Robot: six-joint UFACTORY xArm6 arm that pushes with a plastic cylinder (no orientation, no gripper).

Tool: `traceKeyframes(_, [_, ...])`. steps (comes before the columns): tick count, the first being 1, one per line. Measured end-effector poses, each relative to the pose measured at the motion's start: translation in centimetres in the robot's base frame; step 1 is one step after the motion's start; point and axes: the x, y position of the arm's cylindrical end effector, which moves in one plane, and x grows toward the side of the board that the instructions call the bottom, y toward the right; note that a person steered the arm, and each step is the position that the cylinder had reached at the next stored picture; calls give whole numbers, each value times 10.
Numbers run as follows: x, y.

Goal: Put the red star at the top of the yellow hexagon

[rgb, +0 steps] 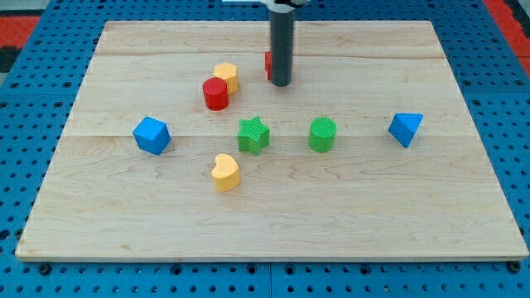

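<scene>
The yellow hexagon (226, 76) sits on the wooden board near the view's top middle. A red cylinder (215, 94) touches its lower left side. The red star (269, 64) is to the hexagon's right, mostly hidden behind my rod; only a sliver of its left edge shows. My tip (281, 84) rests on the board just in front of the red star, to the right of the hexagon.
A green star (254, 136) and a green cylinder (323, 135) lie mid-board. A blue block (151, 135) is at the left, a blue triangular block (405, 128) at the right. A yellow heart (225, 172) lies below the green star. The board (414, 215) lies on a blue pegboard.
</scene>
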Motion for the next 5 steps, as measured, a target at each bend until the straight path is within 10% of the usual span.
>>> traceKeyframes(5, [-62, -58])
